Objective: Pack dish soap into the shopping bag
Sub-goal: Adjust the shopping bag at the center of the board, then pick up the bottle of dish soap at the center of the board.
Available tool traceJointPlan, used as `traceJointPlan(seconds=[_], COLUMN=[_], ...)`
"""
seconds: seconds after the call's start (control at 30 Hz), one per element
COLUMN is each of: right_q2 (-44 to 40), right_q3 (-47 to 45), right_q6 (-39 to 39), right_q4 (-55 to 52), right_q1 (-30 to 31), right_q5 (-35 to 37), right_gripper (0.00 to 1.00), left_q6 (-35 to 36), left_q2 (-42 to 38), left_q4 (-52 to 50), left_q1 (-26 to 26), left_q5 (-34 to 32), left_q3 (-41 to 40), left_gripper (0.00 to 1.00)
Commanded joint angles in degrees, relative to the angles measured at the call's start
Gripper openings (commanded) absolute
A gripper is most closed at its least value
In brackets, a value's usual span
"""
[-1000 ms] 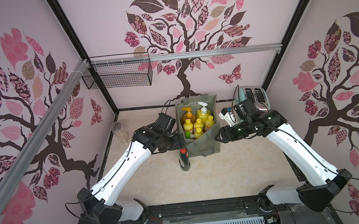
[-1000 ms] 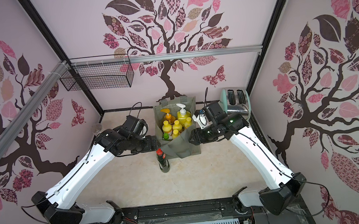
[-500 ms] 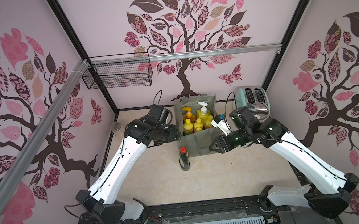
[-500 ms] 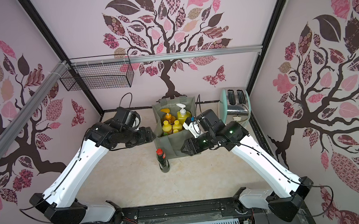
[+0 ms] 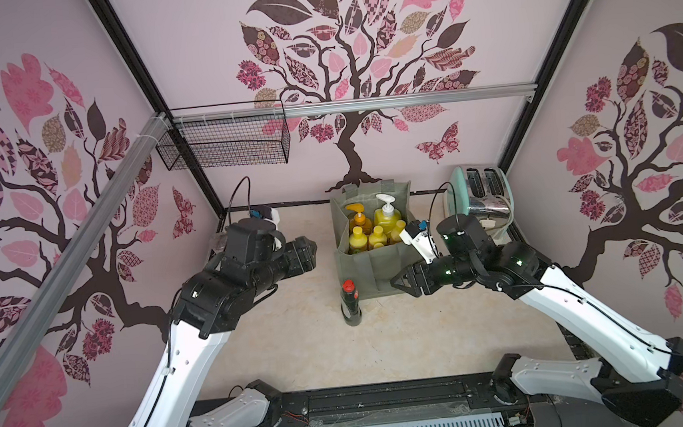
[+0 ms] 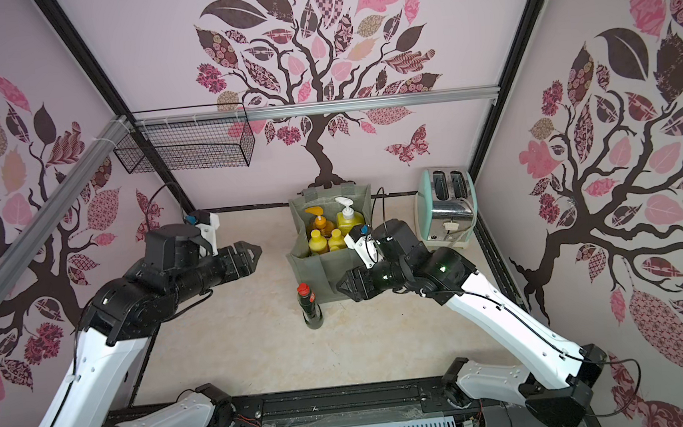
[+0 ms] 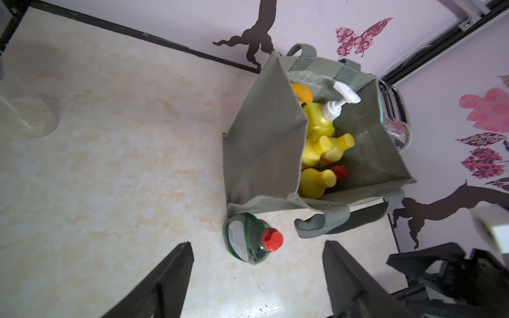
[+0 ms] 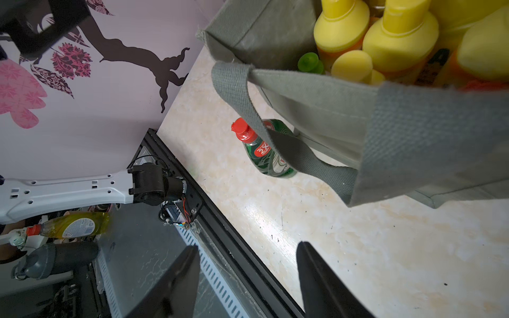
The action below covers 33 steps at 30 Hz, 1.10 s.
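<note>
item: shopping bag [image 5: 373, 262], grey-green fabric, is standing open-mouthed toward the back of the table [image 5: 300, 351], with a strap handle [image 8: 248, 110] drooping over its near wall.
contents: an orange pump bottle [image 5: 357, 217] and a yellow pump bottle [image 5: 388, 215] with a white pump are standing at the back of the bag. small yellow-capped bottles [image 5: 376, 237] are crowding in front of them. a green cap [image 8: 309, 62] and a red cap [image 7: 340, 172] are showing low among them.
item: dark red-capped bottle [image 5: 350, 303] is standing upright on the table outside the bag, just beside its near left corner.
left gripper [image 6: 253, 252] is hovering left of the bag, jaws spread wide, holding nothing.
right gripper [image 5: 401, 285] is hovering high by the bag's near right corner, jaws apart, empty.
also present: a toaster [image 5: 482, 199] is sitting right of the bag, and a wire basket [image 5: 226, 142] is hanging on the back wall.
</note>
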Motion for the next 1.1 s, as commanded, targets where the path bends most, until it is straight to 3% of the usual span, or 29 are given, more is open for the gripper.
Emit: traceJointPlan(seconds=[0.0,0.2,0.43,0.53,0.63,0.73,0.93,1.07], right_q2=[-2.0,-8.7,-14.8,-14.6,-11.0,-7.0,-0.7,-0.1], right_q3=[-4.2,-13.4,-16.2,-17.0,-15.3,-13.1,-11.7,-11.5], right_q6=[-1.5,-4.9,1.4,2.0,1.2,0.8,2.6,2.9], right_q4=[5.7,9.3,8.1,7.8,5.8,6.2,10.7,14.3], right_q1=[0.0,-0.1,0.3,1.9,5.6,13.8,19.8,19.9], right_q5=[0.0,-2.4,-5.5,0.0,5.5,15.1,20.7,22.1], right_gripper=[0.61,0.62,0.58,0.59,0.59,0.59,0.57,0.56], left_q6=[-0.2,0.9,1.0,1.7,1.1,1.1,1.3,2.0], left_q2=[-3.2,-6.2,-6.4,-8.3,-11.6,-13.5,-17.1,-19.9], left_q4=[7.6,18.3,15.7,15.1,19.1,21.6,23.1,21.7], left_q1=[-0.3,-3.4,-3.8,-3.6,-2.8,-2.4,-1.8,-1.0], left_q5=[-2.1,-0.4,-1.8,-5.3,-4.2,-2.7,-4.2,-5.8], left_q3=[-7.8,-19.8,-15.6,-17.5,-23.6,-27.2,-31.9,-34.8], left_gripper=[0.8,0.8,0.79,0.79,0.79,0.79,0.78,0.78])
